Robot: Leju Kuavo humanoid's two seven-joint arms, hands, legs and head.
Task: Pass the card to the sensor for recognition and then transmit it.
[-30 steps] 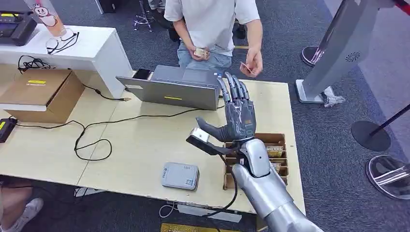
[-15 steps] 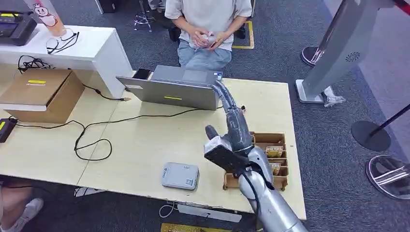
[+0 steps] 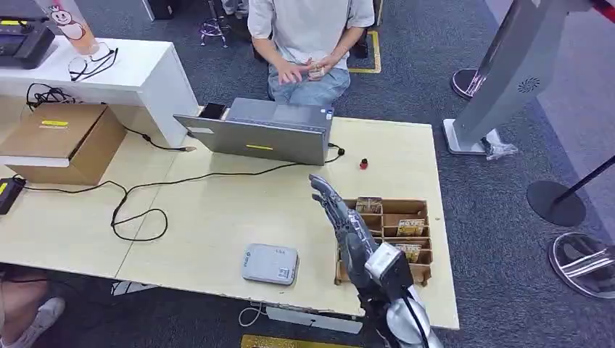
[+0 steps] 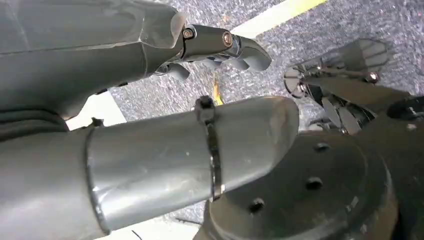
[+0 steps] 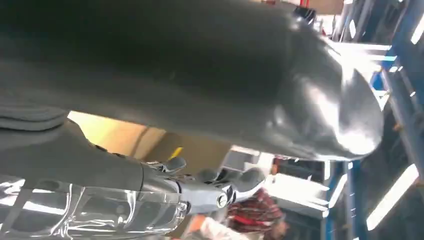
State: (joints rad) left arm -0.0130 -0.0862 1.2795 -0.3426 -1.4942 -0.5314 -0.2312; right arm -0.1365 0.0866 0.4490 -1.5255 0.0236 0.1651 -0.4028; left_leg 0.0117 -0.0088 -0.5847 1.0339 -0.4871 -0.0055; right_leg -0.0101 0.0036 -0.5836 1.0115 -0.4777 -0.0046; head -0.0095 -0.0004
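My right hand (image 3: pixel 345 222) hovers open over the table, fingers stretched forward and holding nothing, at the left edge of a wooden box (image 3: pixel 390 210). Cards (image 3: pixel 410 227) stand in the box's compartments. The grey sensor pad (image 3: pixel 270 263) lies flat on the table to the left of that hand, apart from it. Across the table a seated person holds a small stack of cards (image 3: pixel 315 72) in both hands. In the right wrist view the thumb (image 5: pixel 280 85) and fingers (image 5: pixel 210 187) are spread with nothing between them. My left hand (image 4: pixel 165 100) hangs over grey carpet and holds nothing.
A half-open laptop (image 3: pixel 261 130) stands at the table's far edge, with a black cable (image 3: pixel 138 210) looping across the left half. A small red object (image 3: pixel 363 164) lies beyond the box. A cardboard box (image 3: pixel 62 138) and white shelf (image 3: pixel 138 69) are at the left.
My right hand, stretched out toward the person a second ago, has turned onto its edge and drawn back to the wooden box. The person has pulled a card in to their lap.
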